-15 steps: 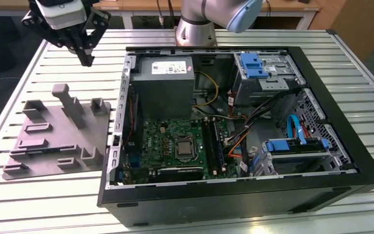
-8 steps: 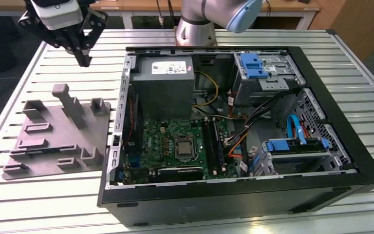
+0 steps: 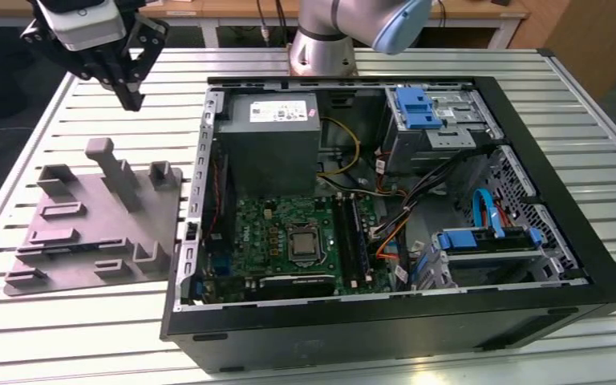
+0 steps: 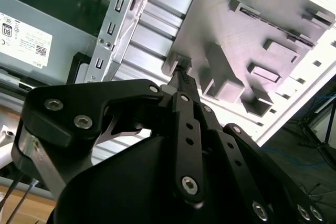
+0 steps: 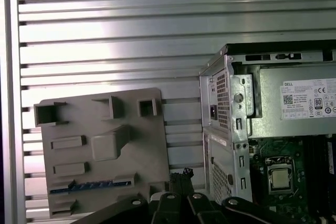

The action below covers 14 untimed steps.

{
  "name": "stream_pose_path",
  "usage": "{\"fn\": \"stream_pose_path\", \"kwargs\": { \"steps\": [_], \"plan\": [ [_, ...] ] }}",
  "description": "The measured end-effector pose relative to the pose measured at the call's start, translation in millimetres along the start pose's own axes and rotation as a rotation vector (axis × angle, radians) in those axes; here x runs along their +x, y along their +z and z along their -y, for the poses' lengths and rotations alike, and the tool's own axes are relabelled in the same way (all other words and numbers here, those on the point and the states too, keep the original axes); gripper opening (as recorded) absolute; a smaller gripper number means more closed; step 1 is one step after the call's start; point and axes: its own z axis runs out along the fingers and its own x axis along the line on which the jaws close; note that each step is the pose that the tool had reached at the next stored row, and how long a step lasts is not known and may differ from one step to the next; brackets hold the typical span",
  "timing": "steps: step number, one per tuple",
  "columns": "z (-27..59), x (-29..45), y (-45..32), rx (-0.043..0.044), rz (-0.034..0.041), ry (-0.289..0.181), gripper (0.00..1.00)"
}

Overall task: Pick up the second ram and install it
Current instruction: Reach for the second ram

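My claw (image 3: 131,100) hangs high over the bench (image 3: 51,128), tips narrow, almost together, w/ nothing between them. Lower, the grey fixture plate (image 5: 105,145) carries the second ram (image 5: 89,185), which sits in a long slot near one edge, well apart from me. Furthest is the open PC case (image 3: 394,337). The risk, I judge: coming down this narrow, the tips would hit the stick, not grip it. Also the upright blocks (image 3: 110,164) nearby may catch a finger.

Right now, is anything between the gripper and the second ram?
Nothing visible covers the second ram, lying exposed along one edge of the grey fixture plate. The gripper hangs high above the table; the plate's upright blocks stand clear of the ram.
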Motion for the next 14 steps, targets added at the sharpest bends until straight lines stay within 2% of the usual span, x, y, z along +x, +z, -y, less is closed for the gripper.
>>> {"fn": "stream_pose_path", "kwargs": {
  "steps": [14],
  "plan": [
    [4.3, 14.7, 1.5, 0.0000, 0.0000, 0.000, 0.11]
  ]
}}
